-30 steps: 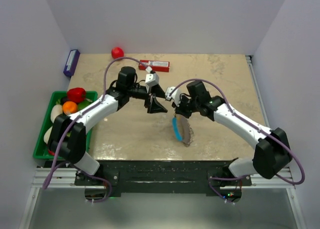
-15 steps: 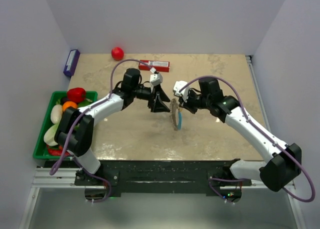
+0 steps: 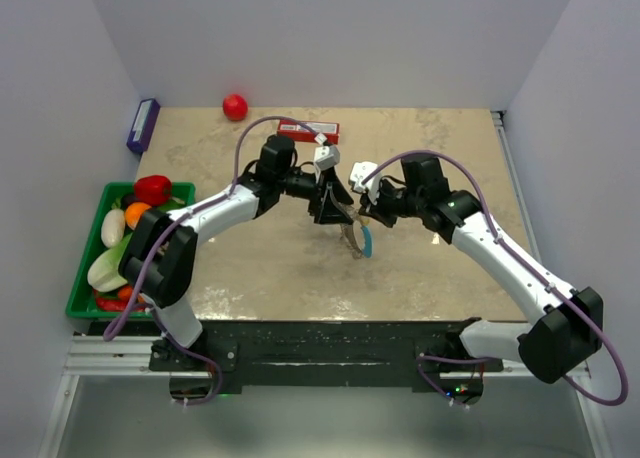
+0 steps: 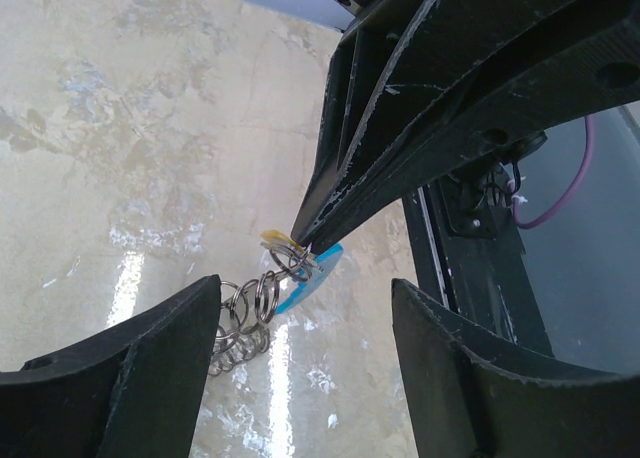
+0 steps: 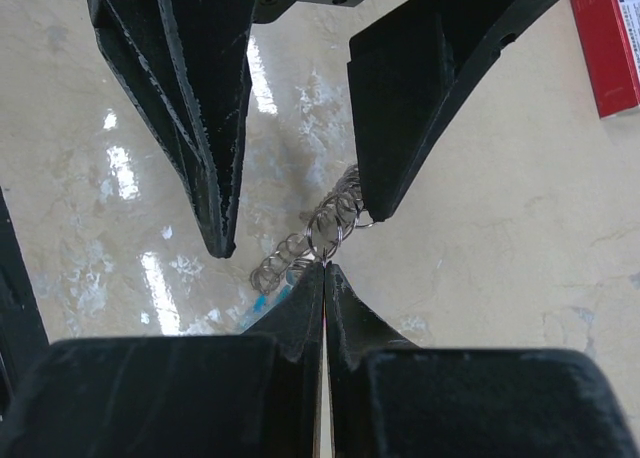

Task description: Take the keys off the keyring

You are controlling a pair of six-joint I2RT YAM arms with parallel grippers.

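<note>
My right gripper is shut on one ring of the keyring, a floppy chain of silvery rings with a light-blue segment. The chain dangles from its tips towards the table. A tiny brass-yellow key sits right at those tips. My left gripper is open, with one finger on each side of the hanging chain, and holds nothing. In the right wrist view its two fingers flank the rings.
A red box and a red ball lie at the back of the table. A purple box leans at the far left. A green tray of vegetables stands at the left edge.
My left gripper has moved right, up to the right gripper, and now straddles the chain. The right gripper has lifted the keyring, which now hangs narrower and further back.
</note>
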